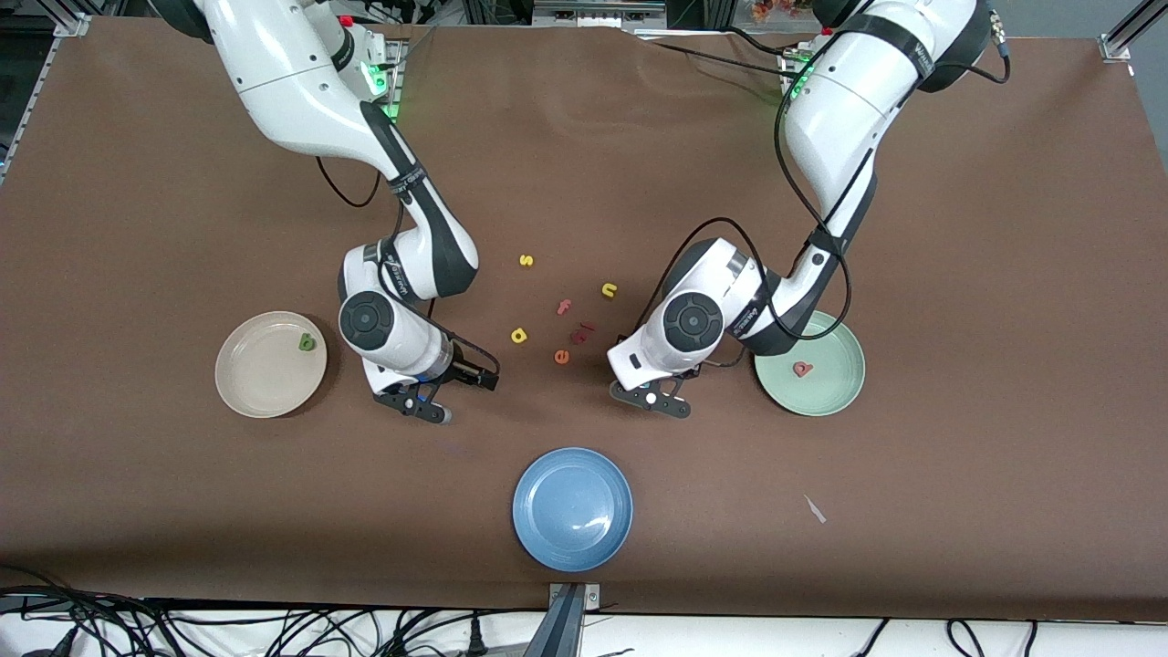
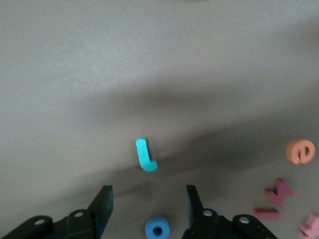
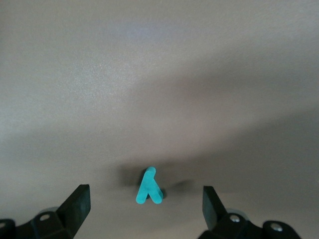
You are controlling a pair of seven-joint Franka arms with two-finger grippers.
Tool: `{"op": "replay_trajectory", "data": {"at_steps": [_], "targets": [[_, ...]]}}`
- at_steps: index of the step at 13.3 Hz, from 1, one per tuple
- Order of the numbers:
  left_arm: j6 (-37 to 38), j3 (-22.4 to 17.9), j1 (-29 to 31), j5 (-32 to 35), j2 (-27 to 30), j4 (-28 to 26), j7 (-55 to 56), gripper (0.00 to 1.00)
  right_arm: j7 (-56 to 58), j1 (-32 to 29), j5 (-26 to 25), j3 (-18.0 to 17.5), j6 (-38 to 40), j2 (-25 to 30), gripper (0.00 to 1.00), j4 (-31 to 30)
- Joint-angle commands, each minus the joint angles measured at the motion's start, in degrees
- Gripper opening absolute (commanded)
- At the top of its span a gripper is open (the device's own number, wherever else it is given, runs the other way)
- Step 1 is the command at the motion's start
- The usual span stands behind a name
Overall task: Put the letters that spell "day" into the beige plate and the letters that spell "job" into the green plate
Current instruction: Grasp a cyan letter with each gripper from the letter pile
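The beige plate (image 1: 239,383) holds the green letter (image 1: 307,343). In the green plate (image 1: 838,345) lies the salmon "b" (image 1: 802,369). My left gripper (image 1: 652,399) is low over the cloth between the green plate and the blue plate. Its jaws stand apart on either side of the blue "o" (image 2: 157,228) without touching it, and the teal "j" (image 2: 146,155) lies just ahead. My right gripper (image 1: 422,403) is low beside the beige plate, open, with the teal "y" (image 3: 149,186) between its fingers, untouched. The yellow looped letter (image 1: 519,335) lies mid-table.
A blue plate (image 1: 572,508) sits nearest the front camera. Loose letters lie between the arms: yellow "s" (image 1: 526,261), yellow "n" (image 1: 610,289), salmon "f" (image 1: 564,307), orange "e" (image 1: 561,357) and dark red pieces (image 1: 582,333).
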State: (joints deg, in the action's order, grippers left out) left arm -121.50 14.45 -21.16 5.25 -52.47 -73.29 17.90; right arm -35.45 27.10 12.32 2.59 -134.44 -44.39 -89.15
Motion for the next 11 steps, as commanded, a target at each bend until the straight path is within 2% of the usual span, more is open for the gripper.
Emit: {"op": "replay_trajectory", "data": {"at_steps": [1, 4, 7, 8, 9, 10, 11], "targets": [[-3.55, -2.31, -1.16, -0.69, -2.02, 2.45, 0.91, 0.62, -1.37, 1.11, -2.56, 0.58, 0.58, -1.93, 0.99, 2.32], [-5.85, -2.67, -2.29, 1.51, -3.69, 2.01, 0.99, 0.61, -1.38, 1.11, -3.35, 0.58, 0.67, -2.46, 0.89, 2.41], [-5.85, -3.29, -2.92, 1.6, -3.78, 2.01, 1.26, 0.46, -1.29, 1.2, -4.94, 0.58, 0.76, -2.9, 0.75, 2.41], [-5.85, -3.29, -3.09, 1.6, -3.78, 1.92, 1.26, 0.32, -1.29, 1.2, -4.94, 0.58, 0.84, -3.16, 0.69, 2.75], [-5.85, -3.29, -3.09, 1.69, -3.78, 1.84, 1.26, 0.1, -1.29, 1.2, -4.94, 0.58, 1.02, -3.33, 0.64, 3.19], [-5.85, -3.29, -3.01, 2.04, -3.69, 1.84, 1.17, 0.0, -1.29, 1.2, -4.94, 0.58, 1.02, -3.42, 0.57, 3.2], [-5.76, -3.29, -2.83, 2.04, -3.69, 1.92, 1.17, 0.0, -1.29, 1.2, -4.94, 0.58, 1.02, -3.42, 0.51, 3.2]]}}
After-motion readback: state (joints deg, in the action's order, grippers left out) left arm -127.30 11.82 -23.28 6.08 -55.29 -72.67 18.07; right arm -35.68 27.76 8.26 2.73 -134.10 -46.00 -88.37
